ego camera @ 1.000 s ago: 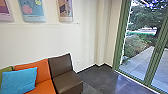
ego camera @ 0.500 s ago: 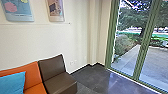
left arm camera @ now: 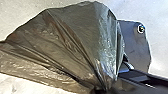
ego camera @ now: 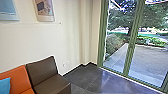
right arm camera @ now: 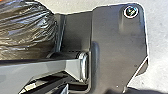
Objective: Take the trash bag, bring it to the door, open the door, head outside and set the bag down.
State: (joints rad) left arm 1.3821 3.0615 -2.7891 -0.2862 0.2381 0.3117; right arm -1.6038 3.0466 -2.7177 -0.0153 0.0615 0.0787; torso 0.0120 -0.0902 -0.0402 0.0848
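In the left wrist view the dark translucent trash bag (left arm camera: 75,37) spreads out in folds from a tight gather, where my left gripper (left arm camera: 103,88) is shut on it. The bag's bulging, wrinkled side (right arm camera: 25,30) also appears in the right wrist view, beside the robot's dark plate. Glass doors with a green frame (ego camera: 130,47) stand at the right of the head view, and a paved yard (ego camera: 150,58) lies behind the glass.
A brown chair (ego camera: 46,72) stands against the white wall (ego camera: 30,40), next to an orange seat (ego camera: 16,77) with a blue cushion (ego camera: 4,86). Dark tiled floor (ego camera: 92,78) runs up to the glass. Posters hang on the wall.
The head camera has turned to the right: the seats and posters have slid left in the picture, and more of the glass and the yard shows.
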